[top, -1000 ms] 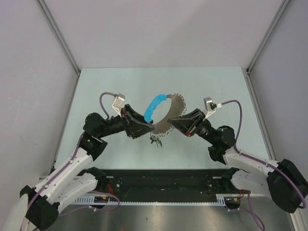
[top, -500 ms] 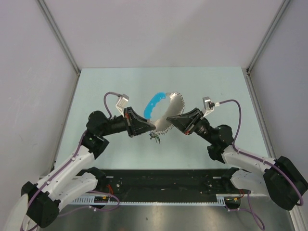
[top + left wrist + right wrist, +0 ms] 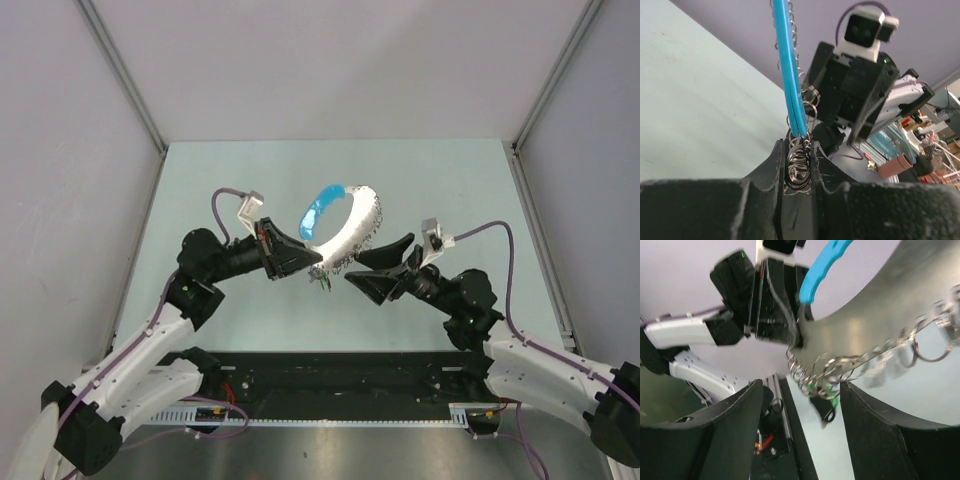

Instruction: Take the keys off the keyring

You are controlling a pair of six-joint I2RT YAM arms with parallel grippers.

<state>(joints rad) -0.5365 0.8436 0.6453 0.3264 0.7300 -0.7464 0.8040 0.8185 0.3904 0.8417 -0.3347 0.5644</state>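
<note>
The keyring (image 3: pixel 350 225) is a wide curved silvery band with a bright blue grip (image 3: pixel 318 212), edged with several small wire rings. My left gripper (image 3: pixel 316 263) is shut on a cluster of those rings (image 3: pixel 799 162), and the blue strip (image 3: pixel 789 75) rises from its jaws. My right gripper (image 3: pixel 352 268) stands open just right of the band's lower end, touching nothing. In the right wrist view the rings (image 3: pixel 840 365) hang beyond my spread right gripper (image 3: pixel 801 387). A small dark and green tag (image 3: pixel 824 407) dangles under them. I cannot pick out separate keys among the rings.
The pale green table (image 3: pixel 230 180) lies below, walled by grey panels on three sides. A black rail (image 3: pixel 340 375) with the arm bases runs along the near edge. The two grippers face each other closely at mid-table.
My right gripper has opened, let go of the band's end and drawn back toward the near right. The band has stayed in about the same place, still hanging from my left gripper.
</note>
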